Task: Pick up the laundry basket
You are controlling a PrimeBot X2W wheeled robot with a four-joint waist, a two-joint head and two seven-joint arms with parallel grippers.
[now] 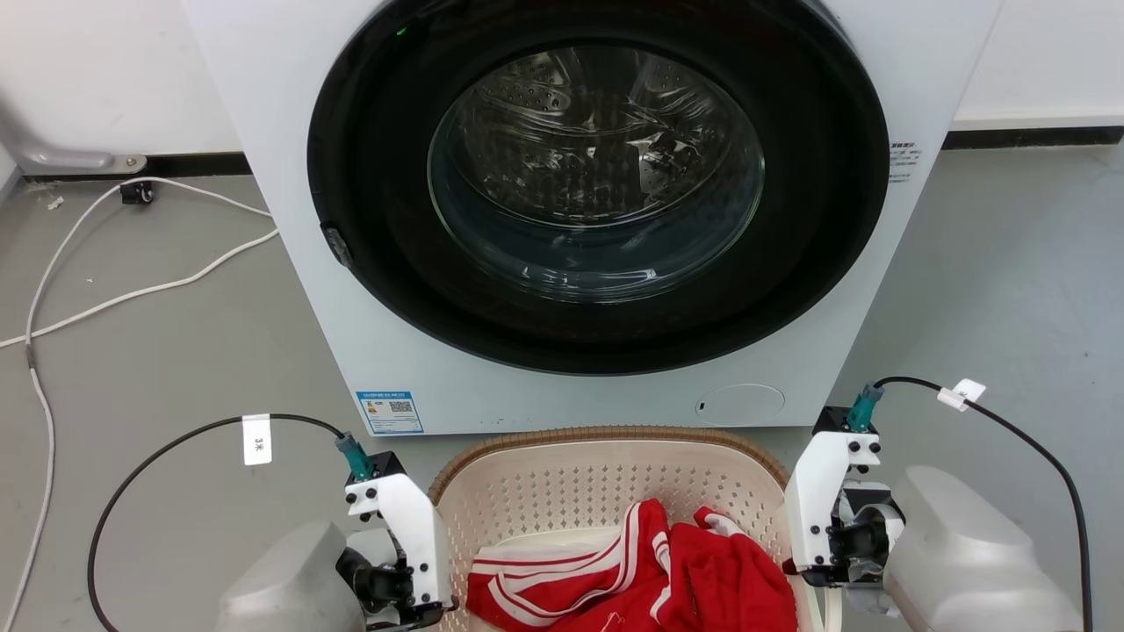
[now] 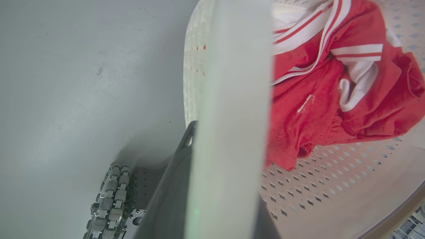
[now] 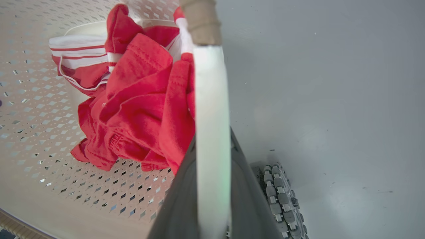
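Head view: the near half of the laundry basket (image 1: 562, 483) is cut off by the lower edge, and the fingers at either side of it are hidden. In the wrist views, the left gripper (image 2: 229, 149) is closed on the blurred white left handle (image 2: 232, 83), and the right gripper (image 3: 212, 136) clamps the right handle (image 3: 211, 93). The basket sits between the grippers over smooth grey floor (image 1: 176, 351), just before a white washing machine (image 1: 351, 290). Its walls are perforated cream plastic with a brown woven-look rim. A crumpled red-and-white garment (image 1: 685, 570) lies inside.
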